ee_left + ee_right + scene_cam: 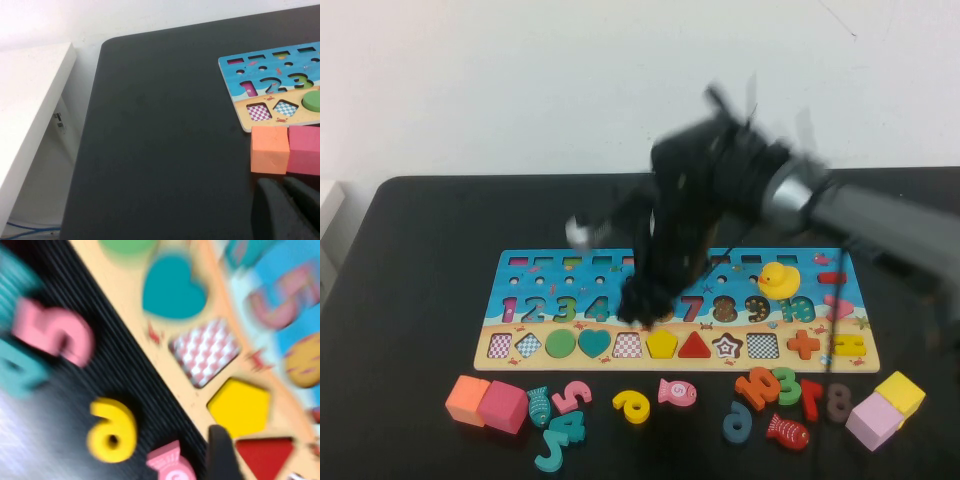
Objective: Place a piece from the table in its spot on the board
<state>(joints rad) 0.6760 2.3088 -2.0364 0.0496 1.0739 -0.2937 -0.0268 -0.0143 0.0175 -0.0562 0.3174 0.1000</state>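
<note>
Yellow six (632,405) lies loose on the table at six o'clock from the board (520,352), unplaced. I see my right gripper (642,305) blurred over the board's middle, perhaps empty; its grip unreadable. Left gripper (285,210) sits parked away from the orange block (270,149), likewise unreadable.
</note>
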